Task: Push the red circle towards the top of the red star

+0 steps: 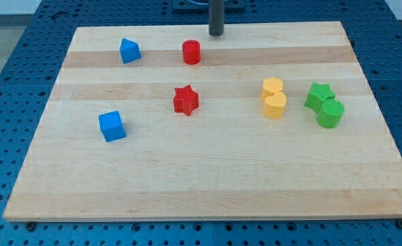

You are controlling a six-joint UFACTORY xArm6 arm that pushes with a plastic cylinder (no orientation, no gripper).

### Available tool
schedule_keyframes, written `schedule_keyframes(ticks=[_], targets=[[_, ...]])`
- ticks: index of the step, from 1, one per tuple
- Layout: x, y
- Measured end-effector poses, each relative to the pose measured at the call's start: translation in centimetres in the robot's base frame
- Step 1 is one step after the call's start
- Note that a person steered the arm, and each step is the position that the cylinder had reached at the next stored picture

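The red circle [191, 52] stands near the view's top, a little left of centre. The red star [185, 100] lies below it, toward the board's middle, with a clear gap between them. My tip [217, 33] is at the board's top edge, above and to the right of the red circle, not touching it.
A blue pentagon-like block [129, 50] sits left of the red circle. A blue cube [111, 126] lies lower left. Two yellow blocks [273, 98] touch each other at the right. A green star [318, 94] and green cylinder [330, 113] sit further right. The wooden board [208, 184] rests on a blue pegboard.
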State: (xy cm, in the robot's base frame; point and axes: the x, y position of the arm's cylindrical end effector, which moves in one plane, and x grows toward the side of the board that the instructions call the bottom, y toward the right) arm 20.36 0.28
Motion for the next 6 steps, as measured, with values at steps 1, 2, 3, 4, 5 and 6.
schedule_keyframes(ticks=[1, 2, 3, 4, 5, 6], targets=[[-0.7, -3.7], [1.0, -5.9], [4.2, -5.9], [6.6, -5.9], [8.8, -5.9], [5.9, -5.9]])
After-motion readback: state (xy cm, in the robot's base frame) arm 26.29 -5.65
